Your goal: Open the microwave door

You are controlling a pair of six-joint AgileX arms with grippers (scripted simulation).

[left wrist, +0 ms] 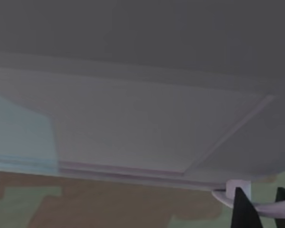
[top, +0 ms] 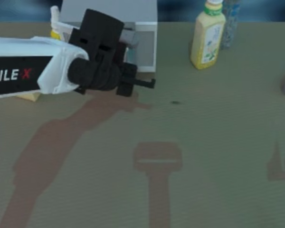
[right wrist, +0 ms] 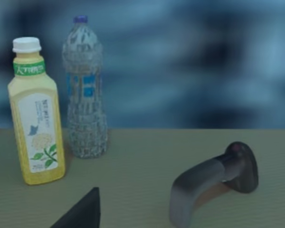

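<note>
From above, you see the microwave point(top: 115, 19) at the far edge of the bench point(top: 204, 142), left of centre. Your left arm reaches in from the left, and its left pincer point(top: 149, 83) sits just in front of the microwave's front right corner, black fingers pointing right. The arm hides most of the front, so you cannot tell from here how the microwave door stands. A yellow juice bottle point(top: 207, 35) and a clear water bottle point(top: 230, 21) stand to the right of the microwave, well apart from it.

In the left wrist view, the microwave door point(left wrist: 147, 128) fills the picture as a pale framed panel. Two dark fingertips point(left wrist: 242, 211) stand apart on either side of the pale bar handle point(left wrist: 237, 190), closed on nothing.

In the right wrist view, you find the juice bottle point(right wrist: 37, 114), the water bottle point(right wrist: 85, 90) and a dark handheld scanner point(right wrist: 213, 183) on the bench. The right pincer's state cannot be told.
</note>
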